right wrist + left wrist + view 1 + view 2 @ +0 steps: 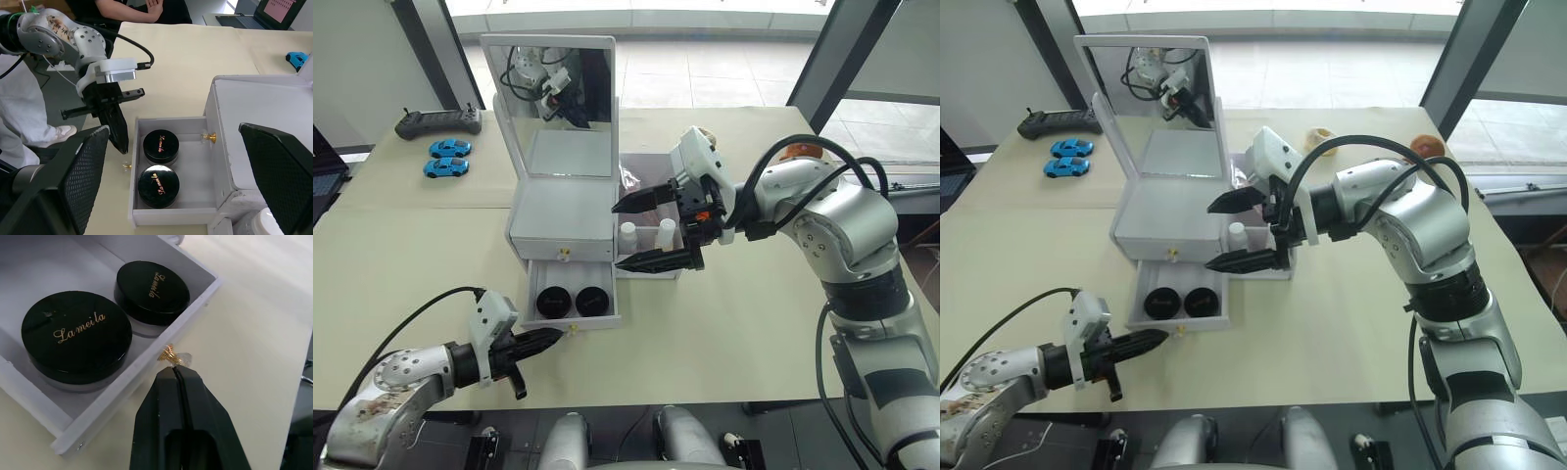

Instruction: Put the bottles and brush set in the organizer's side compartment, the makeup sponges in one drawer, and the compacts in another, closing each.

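The compacts (77,335) have glossy black lids with gold script. The organizer (563,220) is smooth white plastic with a reflective mirror (558,103) and shiny gold metal knobs (168,354). The table (754,323) looks matt, pale beige.

office/lab | laptop (274,12) | seated person (132,10) | large windows (705,5)

The lower drawer (570,296) stands pulled out, its front blocked by the left claw (551,337); worktop (744,323) alongside lies bare.
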